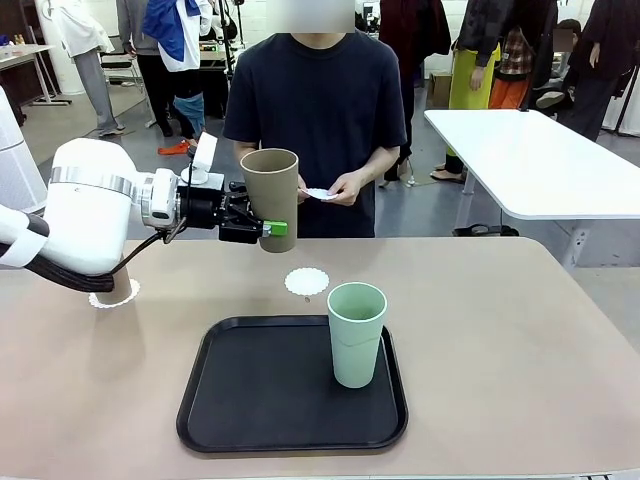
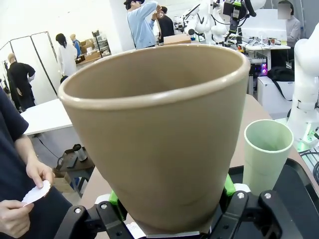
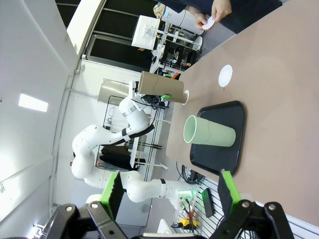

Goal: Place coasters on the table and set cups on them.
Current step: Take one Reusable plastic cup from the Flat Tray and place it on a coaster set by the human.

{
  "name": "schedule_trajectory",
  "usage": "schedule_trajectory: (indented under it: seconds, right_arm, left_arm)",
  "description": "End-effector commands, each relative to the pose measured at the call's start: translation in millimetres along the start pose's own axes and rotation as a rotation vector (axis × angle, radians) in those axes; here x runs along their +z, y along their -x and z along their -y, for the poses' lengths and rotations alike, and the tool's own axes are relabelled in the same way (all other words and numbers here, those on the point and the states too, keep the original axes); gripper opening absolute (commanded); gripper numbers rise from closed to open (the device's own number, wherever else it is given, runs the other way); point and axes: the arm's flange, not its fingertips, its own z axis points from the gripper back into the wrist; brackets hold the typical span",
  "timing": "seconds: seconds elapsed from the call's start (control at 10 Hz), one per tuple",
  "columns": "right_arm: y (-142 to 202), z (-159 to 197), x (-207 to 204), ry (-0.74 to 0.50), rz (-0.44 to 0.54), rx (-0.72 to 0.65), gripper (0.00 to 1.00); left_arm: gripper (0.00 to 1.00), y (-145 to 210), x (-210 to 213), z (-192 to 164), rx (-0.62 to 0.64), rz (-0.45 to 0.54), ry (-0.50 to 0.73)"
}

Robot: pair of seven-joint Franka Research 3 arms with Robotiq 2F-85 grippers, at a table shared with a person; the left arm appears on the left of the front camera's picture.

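Note:
My left gripper (image 1: 262,228) is shut on a tan-brown cup (image 1: 270,198), held upright in the air above the table's far side. In the left wrist view this cup (image 2: 159,134) stands large between the green pads (image 2: 228,185). A white lacy coaster (image 1: 307,281) lies bare on the table (image 1: 520,330) just below and right of the cup. Another coaster (image 1: 127,293) lies at the left under a tan cup base (image 1: 112,288), mostly hidden by my arm. The mint green cup (image 1: 356,333) stands on the black tray (image 1: 250,400). My right gripper (image 3: 169,199) is open, high above the table.
The person across the table holds a third coaster (image 1: 320,194) in both hands at waist height. A white-topped table (image 1: 540,160) stands at the back right. The tray's left half is bare, and the beige top is free to the right.

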Motion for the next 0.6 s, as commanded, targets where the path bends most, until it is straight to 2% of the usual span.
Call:
schedule_trajectory:
  seconds: [0.0, 0.5]
  right_arm:
    - [-1.0, 0.1, -1.9, -0.007, 0.014, -0.004, 1.00]
    - [-1.0, 0.1, -1.9, -0.007, 0.014, -0.004, 1.00]
  left_arm:
    - [0.28, -3.6, 0.6, 0.3, -0.005, -0.004, -0.004]
    - [0.28, -3.6, 0.6, 0.3, -0.005, -0.004, -0.004]
